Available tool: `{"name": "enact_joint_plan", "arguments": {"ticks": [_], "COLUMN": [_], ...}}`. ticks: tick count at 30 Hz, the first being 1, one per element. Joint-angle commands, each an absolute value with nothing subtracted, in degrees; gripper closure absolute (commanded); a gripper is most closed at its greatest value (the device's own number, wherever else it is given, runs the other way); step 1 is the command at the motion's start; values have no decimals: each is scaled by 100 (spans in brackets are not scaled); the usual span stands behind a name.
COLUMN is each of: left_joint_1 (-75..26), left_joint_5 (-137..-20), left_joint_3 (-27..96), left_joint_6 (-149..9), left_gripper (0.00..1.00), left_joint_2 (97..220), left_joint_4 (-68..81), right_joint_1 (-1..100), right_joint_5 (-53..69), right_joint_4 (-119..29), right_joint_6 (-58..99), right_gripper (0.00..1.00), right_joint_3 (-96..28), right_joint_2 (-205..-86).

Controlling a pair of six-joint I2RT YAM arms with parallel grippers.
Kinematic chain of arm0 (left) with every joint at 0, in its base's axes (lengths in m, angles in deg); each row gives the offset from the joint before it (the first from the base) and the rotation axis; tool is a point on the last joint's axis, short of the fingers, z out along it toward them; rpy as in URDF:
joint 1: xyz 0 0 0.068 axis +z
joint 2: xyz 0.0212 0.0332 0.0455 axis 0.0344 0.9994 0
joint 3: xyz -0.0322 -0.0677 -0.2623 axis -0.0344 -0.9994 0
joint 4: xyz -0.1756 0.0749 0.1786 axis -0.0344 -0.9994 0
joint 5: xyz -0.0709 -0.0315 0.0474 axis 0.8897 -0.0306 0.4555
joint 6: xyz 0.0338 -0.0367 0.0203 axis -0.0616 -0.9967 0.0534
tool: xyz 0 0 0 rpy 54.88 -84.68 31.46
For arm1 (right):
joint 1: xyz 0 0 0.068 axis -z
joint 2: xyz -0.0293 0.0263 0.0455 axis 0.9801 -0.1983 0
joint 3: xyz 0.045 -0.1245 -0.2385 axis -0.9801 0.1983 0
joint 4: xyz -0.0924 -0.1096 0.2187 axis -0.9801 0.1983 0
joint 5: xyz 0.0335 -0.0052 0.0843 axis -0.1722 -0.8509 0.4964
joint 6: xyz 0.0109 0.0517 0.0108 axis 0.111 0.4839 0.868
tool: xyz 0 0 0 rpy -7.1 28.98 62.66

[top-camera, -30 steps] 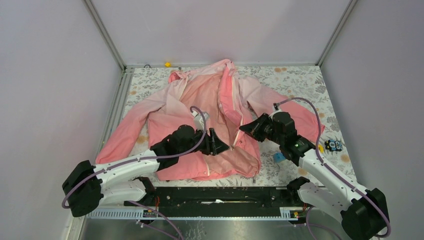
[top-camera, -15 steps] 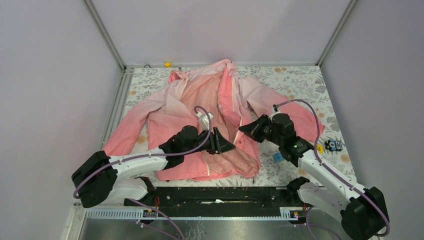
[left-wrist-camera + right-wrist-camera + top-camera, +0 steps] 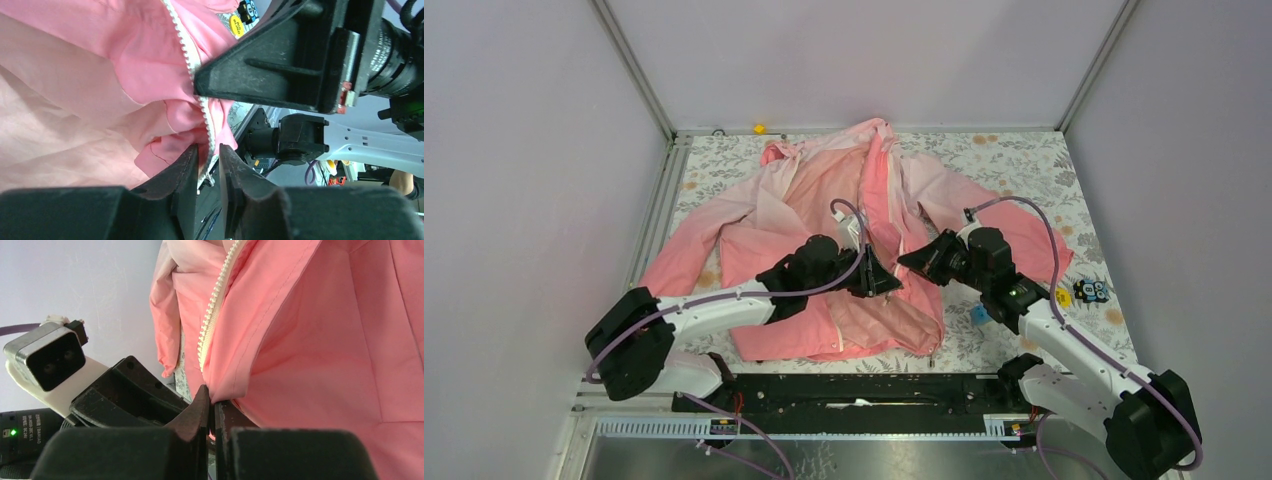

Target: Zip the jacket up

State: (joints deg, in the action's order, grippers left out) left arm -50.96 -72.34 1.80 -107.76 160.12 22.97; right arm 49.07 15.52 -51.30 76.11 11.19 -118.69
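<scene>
Closing the left hand around the white zipper (image 3: 180, 31) edge, fingers close together. Gripping a pink front edge tight in the right hand (image 3: 211, 395), just beside the left one. Keeping both hands low on the jacket (image 3: 814, 190). Lying open on the flowery worktop (image 3: 1014, 160), sleeves spread wide, collar at the far side.

The left arm (image 3: 714, 308) and the right arm (image 3: 1076, 347) were built of white links between bulky black joint housings, with a thin purple cable (image 3: 1021, 198) looped along each. The left gripper (image 3: 208, 152) was formed of matte black, grainy, wedge-shaped fingers, and a pale grey camera block (image 3: 46, 357) with two dark lenses was mounted behind it. A small green light (image 3: 13, 432) was lit on a black housing.
</scene>
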Motion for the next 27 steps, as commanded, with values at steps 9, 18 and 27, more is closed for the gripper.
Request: {"name": "enact_joint_plan", "arguments": {"ticks": [9, 18, 27], "left_joint_1": [-4583, -3878, -3870], "left_joint_5": [-6083, -4780, -4807], "left_joint_3": [239, -569, -653], "left_joint_6": [-11144, -12892, -12899], "left_gripper": [100, 100, 100], "left_joint_2": [16496, 17102, 17069], "left_joint_4": [3250, 6154, 6237], "right_joint_1": [4931, 4933, 4929], "right_joint_5": [2414, 2964, 4270], "right_joint_4": [-4143, -3116, -5021], "right_joint_6": [5331, 4034, 5966], "right_gripper": [75, 44, 53], "right_joint_3": [455, 281, 1403], "right_joint_2": [-11880, -11072, -11340]}}
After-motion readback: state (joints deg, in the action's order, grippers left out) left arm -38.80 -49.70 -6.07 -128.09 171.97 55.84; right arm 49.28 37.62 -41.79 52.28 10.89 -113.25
